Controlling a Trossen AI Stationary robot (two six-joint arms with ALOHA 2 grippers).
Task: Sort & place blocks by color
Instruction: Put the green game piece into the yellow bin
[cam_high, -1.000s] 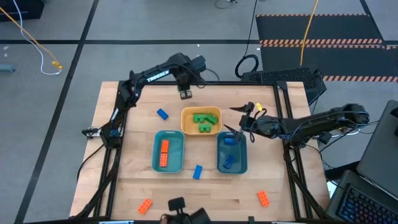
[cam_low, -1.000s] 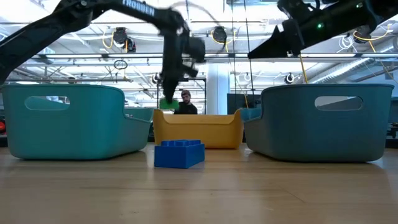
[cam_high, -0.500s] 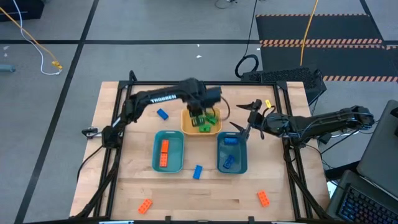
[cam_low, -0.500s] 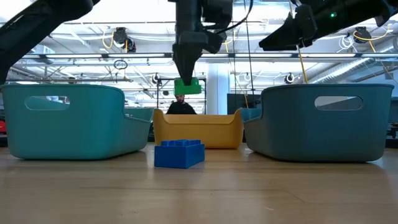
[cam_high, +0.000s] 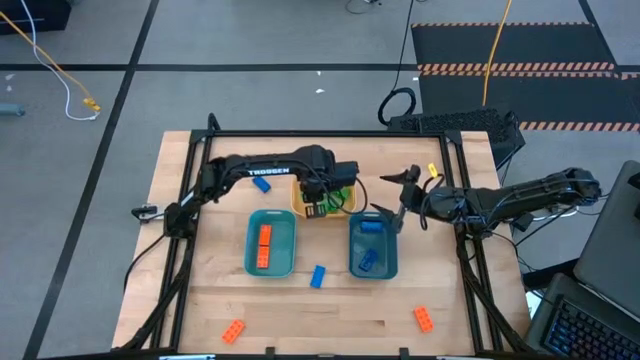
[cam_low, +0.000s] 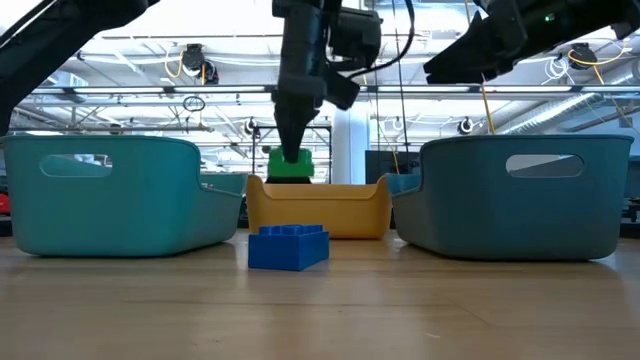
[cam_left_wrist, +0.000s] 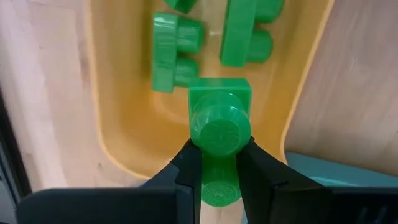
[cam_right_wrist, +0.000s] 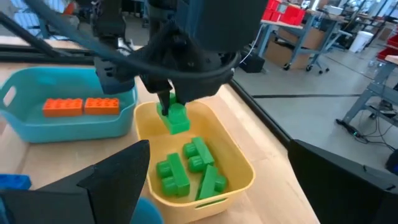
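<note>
The left gripper (cam_left_wrist: 219, 163) is clamped on a green brick (cam_left_wrist: 219, 118) and hangs over the yellow bin (cam_high: 300, 200) at the centre of the overhead frame. The left wrist view shows what that frame hides: both fingers pinch the brick's sides, with the bin's floor and other green bricks (cam_left_wrist: 177, 51) lying loose below. The table-level view adds height: the held brick (cam_low: 290, 163) is just above the yellow bin's rim (cam_low: 318, 190), not yet inside.

The right gripper (cam_high: 398, 205) waits right of centre, beside the far end of the right teal bin (cam_high: 354, 262); its fingers stand apart, holding nothing.

In the overhead view, orange bricks (cam_high: 264, 247) lie in the left teal bin (cam_high: 251, 262) and blue ones (cam_high: 369, 261) in the right. Loose pieces sit on open table: a blue brick (cam_high: 318, 276) between the teal bins toward the lower edge, another blue (cam_high: 262, 184) just upper left of the yellow bin, and orange bricks at lower left (cam_high: 233, 330) and lower right (cam_high: 423, 319). The three bins stand close together.
</note>
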